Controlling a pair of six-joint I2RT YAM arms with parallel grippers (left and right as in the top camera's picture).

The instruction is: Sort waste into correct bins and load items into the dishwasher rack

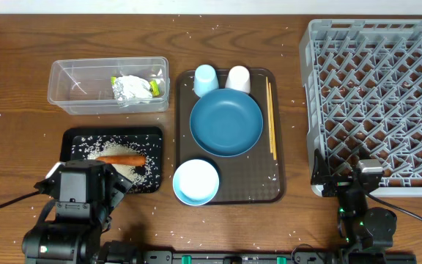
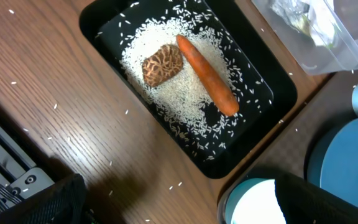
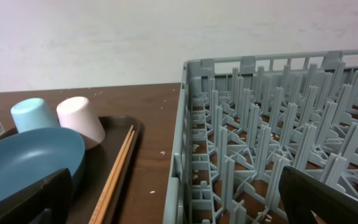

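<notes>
**Waste sorted, rack unloaded, both grippers released.**

Your left gripper (image 1: 85,183), lower left of the overhead frame, stands wide apart and empty over the near end of the black tray (image 1: 75,136). That tray holds the carrot (image 1: 121,159), brown lump (image 2: 162,64) and rice (image 2: 166,102). The wrapper (image 1: 132,88) lies alone in the clear tub (image 1: 68,92), upper left, so I judge food and packaging properly separated. Your right gripper (image 1: 346,178), lower right, is likewise spread and empty at the near wall of the rack (image 1: 376,95), well placed for loading. The plate (image 1: 226,123), bowl (image 1: 195,181), light-blue cup (image 1: 205,79), white cup (image 1: 238,78) and chopsticks (image 1: 271,121) all rest on the serving tray (image 1: 277,187), centre frame.
</notes>
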